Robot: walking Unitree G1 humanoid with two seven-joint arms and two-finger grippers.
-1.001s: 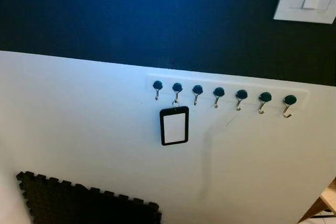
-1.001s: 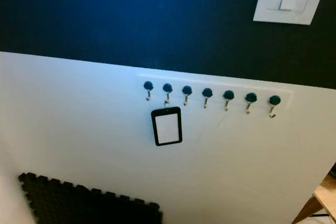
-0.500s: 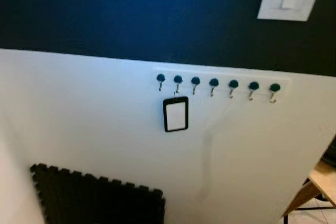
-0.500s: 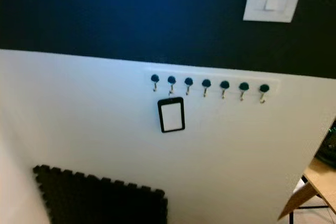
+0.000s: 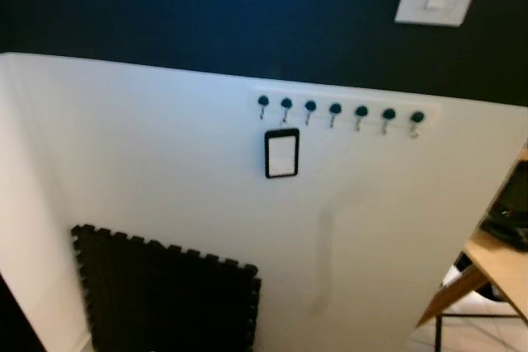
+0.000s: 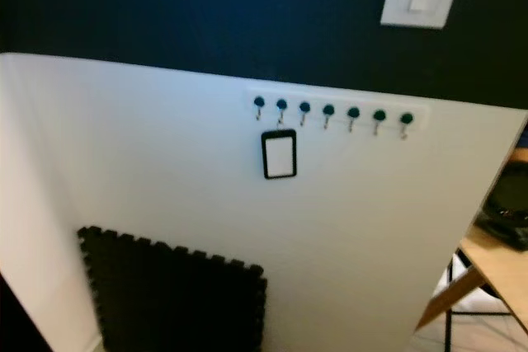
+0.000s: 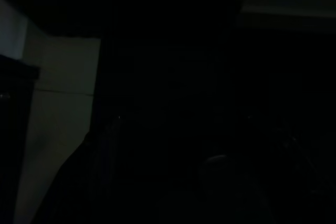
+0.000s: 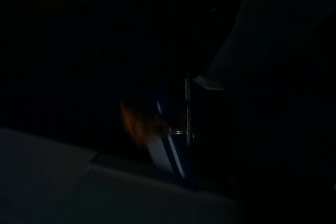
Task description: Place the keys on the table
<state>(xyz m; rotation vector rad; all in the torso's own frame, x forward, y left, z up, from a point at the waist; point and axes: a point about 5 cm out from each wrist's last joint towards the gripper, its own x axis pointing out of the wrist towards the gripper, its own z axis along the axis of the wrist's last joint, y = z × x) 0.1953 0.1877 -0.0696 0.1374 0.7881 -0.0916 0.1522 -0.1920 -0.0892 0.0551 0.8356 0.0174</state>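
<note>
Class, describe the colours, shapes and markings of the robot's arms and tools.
Both wrist views are too dark to tell either tool's colour, shape or markings. The right wrist view holds a dim blue-and-white striped shape beside an orange smear; whether it belongs to the tool is unclear.

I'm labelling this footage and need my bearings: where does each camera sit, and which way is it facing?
Left eye view: on the head, facing a white wall panel with a row of hooks and a black-framed card hanging from the second hook; a wooden table shows at the right edge.
Right eye view: beside it, same scene: hooks, card, black foam mat.
Left wrist view: on the left arm, very dark; a pale panel is faint.
Right wrist view: on the right arm, dark; a blue-and-white object, unidentifiable.
</note>
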